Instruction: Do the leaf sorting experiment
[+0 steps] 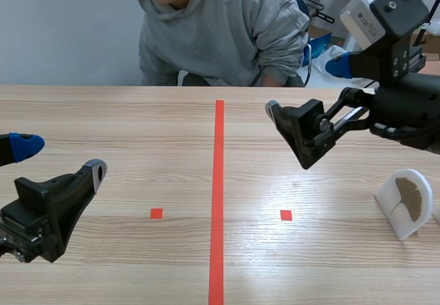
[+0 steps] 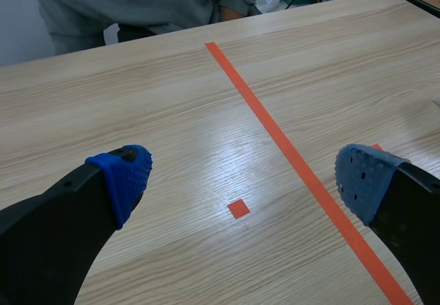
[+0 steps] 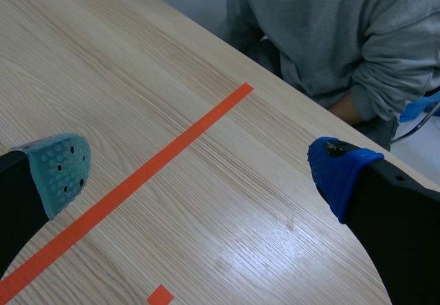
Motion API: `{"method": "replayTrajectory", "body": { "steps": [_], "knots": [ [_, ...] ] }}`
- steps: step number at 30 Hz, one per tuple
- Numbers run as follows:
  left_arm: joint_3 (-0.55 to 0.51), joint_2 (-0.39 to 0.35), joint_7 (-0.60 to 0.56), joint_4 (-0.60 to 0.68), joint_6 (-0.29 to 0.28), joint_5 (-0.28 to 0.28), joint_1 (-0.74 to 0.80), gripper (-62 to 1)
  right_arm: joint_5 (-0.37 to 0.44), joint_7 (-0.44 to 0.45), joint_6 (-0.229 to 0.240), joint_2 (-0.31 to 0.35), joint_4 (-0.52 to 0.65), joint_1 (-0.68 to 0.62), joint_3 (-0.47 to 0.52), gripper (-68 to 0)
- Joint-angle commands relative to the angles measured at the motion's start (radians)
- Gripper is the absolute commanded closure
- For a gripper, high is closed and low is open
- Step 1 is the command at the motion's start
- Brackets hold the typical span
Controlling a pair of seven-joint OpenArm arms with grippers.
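Closest to us, at the near left, we see the left gripper hanging well above the table. Its fingers are spread wide and hold nothing. In its wrist view only wood, the long tape line and one small tape square show between the blue pads.

We see the pale wooden table running away to the far edge. A person in a grey hooded top leans over that edge, hands hidden below it.

We find the right gripper raised well above the right half of the table, turned toward the centre line. It too is fully parted, and we see nothing but tabletop between its pads in its own wrist view.

Near the table's right edge, below the right arm, a white holder stands upright. A brownish fan-shaped leaf lies flat against its face, well apart from both grippers.
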Motion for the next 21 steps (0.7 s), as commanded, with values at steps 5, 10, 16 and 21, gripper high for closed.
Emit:
{"method": "replayTrajectory", "body": {
  "steps": [5, 10, 16, 21],
  "knots": [
    [0.003, 0.005, -0.014, 0.014, 0.002, -0.006, -0.003, -57.2, 0.011, 0.014, 0.001, 0.003, 0.002, 0.006, 0.014, -66.7],
    [0.003, 0.005, -0.014, 0.014, 0.002, -0.006, -0.003, -57.2, 0.011, 0.022, 0.004, 0.003, 0.002, 0.006, 0.014, -66.7],
    [0.003, 0.005, -0.022, 0.014, 0.002, -0.006, -0.003, -57.2, 0.011, 0.021, 0.004, 0.003, 0.002, 0.006, 0.014, -66.7],
    [0.003, 0.005, -0.021, 0.014, 0.002, -0.006, -0.003, -57.2, 0.011, 0.022, 0.004, 0.003, 0.002, 0.006, 0.014, -66.7]
  ]
}}
